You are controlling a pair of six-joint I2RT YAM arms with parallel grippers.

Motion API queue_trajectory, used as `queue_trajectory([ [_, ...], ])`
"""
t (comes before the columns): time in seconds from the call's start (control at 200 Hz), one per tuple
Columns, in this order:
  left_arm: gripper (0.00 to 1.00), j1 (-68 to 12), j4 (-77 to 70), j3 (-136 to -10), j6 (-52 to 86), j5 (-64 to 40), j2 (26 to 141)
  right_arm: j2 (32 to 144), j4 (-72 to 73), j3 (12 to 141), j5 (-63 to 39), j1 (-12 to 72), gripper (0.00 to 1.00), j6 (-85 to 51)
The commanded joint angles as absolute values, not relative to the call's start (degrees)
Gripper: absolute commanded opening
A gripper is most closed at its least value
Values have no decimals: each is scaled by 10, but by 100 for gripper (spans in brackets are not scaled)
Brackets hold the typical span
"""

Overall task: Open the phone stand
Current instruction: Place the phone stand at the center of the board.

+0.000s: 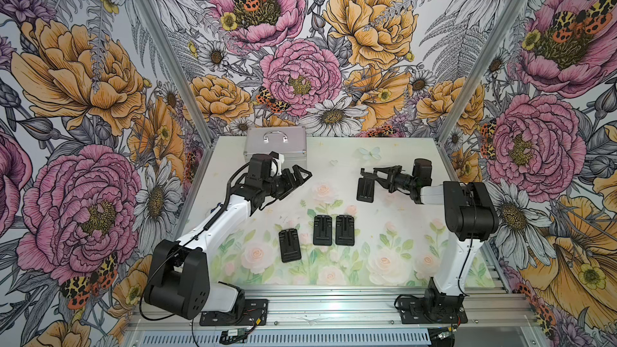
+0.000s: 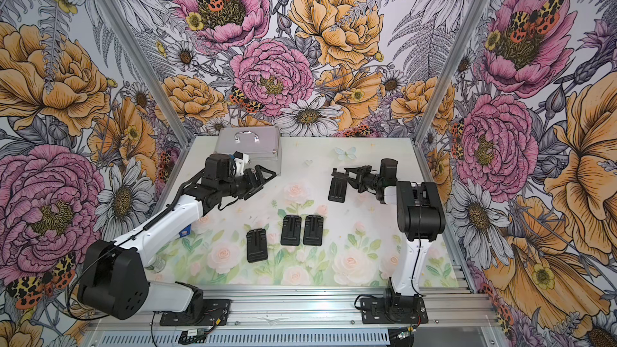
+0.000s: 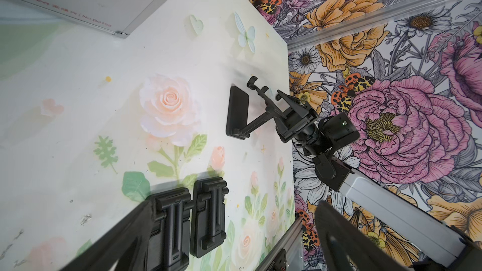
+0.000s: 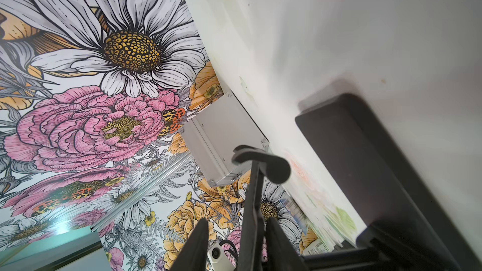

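Left gripper (image 1: 300,175) hangs above the table (image 1: 334,155) left of centre in both top views, its jaws spread wide and holding nothing; it is well apart from the phone stand, with bare table between the two. Just behind it, at the far edge of the table, sits a silver metal case (image 1: 275,143) with a handle on its lid, its near side partly hidden by the left arm's wrist. Lower centre, three folded stands lie flat: one alone (image 1: 290,246) to the left and slightly nearer the bottom of the frame, then two side by side (image 1: 323,230) (image 1: 345,230), close together; whether that pair touch cannot be told. None of these lies between either gripper and the task's item. Right of centre, the phone stand (image 1: 366,189) is unfolded: its dark base plate (image 3: 237,112) is down at the table, though whether it sits fully flat cannot be told, and its hinged arm (image 3: 257,123) rises from the base to a cradle piece. The right gripper (image 1: 379,175) reaches in from the right of the frame at that raised part. In the right wrist view the hinged arm (image 4: 251,204) stands between the two fingers (image 4: 199,243), with a visible gap on one side, so the jaws are parted around it rather than clamped on it
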State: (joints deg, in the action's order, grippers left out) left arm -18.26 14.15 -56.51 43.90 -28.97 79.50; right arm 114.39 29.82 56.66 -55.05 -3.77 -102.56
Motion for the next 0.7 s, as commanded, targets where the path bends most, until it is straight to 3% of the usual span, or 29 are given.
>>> queue_trajectory([
  [0.0,99,-186,142,-557,425,-294,784,1112,262,582,-542,-34,49,-994],
  [0.22,99,-179,142,-556,423,-299,777,1062,101,620,-513,-40,71,-885],
  [0.405,99,-172,154,-553,417,-297,764,1000,-152,698,-446,-41,73,-717],
  [0.535,99,-175,165,-547,409,-291,752,969,-372,797,-346,-6,74,-573],
  [0.695,99,-179,185,-531,399,-284,729,917,-486,826,-207,62,78,-516],
])
